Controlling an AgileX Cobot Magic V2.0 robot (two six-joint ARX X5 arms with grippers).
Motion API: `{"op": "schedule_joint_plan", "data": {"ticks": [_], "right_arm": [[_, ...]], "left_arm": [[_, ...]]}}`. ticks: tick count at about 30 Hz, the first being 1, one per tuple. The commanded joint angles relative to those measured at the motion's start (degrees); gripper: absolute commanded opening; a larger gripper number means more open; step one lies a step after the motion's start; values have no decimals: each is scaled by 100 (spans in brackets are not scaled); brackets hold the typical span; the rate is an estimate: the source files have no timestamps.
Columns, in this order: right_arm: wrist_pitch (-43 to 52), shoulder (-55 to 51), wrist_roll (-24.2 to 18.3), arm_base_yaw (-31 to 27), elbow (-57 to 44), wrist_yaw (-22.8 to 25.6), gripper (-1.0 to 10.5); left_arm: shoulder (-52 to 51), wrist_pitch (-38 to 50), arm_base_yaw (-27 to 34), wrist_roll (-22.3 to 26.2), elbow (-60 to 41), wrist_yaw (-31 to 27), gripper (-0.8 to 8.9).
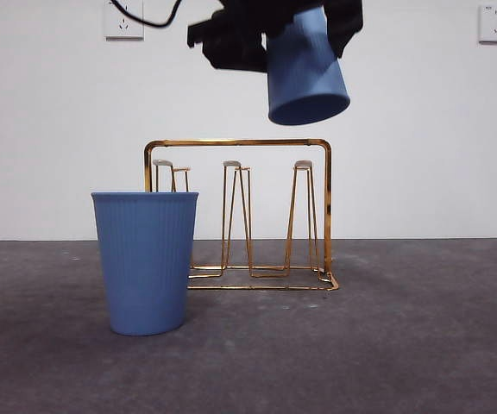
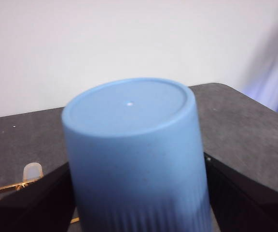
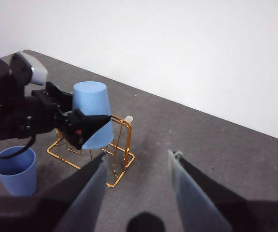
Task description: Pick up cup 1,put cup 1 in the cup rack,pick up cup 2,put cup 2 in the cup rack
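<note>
My left gripper (image 1: 270,34) is shut on a blue ribbed cup (image 1: 306,73) and holds it mouth down and slightly tilted, above the right end of the gold wire cup rack (image 1: 240,142), clear of its top bar. The cup's flat bottom fills the left wrist view (image 2: 132,145), with one white-tipped peg (image 2: 32,171) beside it. A second blue cup (image 1: 145,259) stands upright on the table in front of the rack's left end. My right gripper (image 3: 138,155) is open and empty, well away from the rack (image 3: 122,154).
The grey table (image 1: 421,345) ends at a white wall with two sockets (image 1: 124,19). The right wrist view shows the left arm (image 3: 13,111) over the second cup (image 3: 14,169) and open table on the rack's far side.
</note>
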Motion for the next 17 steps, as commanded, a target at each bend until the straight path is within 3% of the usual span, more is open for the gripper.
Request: {"op": "schedule_joint_plan", "data": {"ticks": [1, 17], "right_arm": [[33, -15, 24, -2, 7, 24, 220], [-181, -13, 22, -2, 7, 22, 219]], "left_arm": [[181, 162, 28, 68, -4, -33, -6], [787, 514, 101, 98, -4, -229, -6]]}}
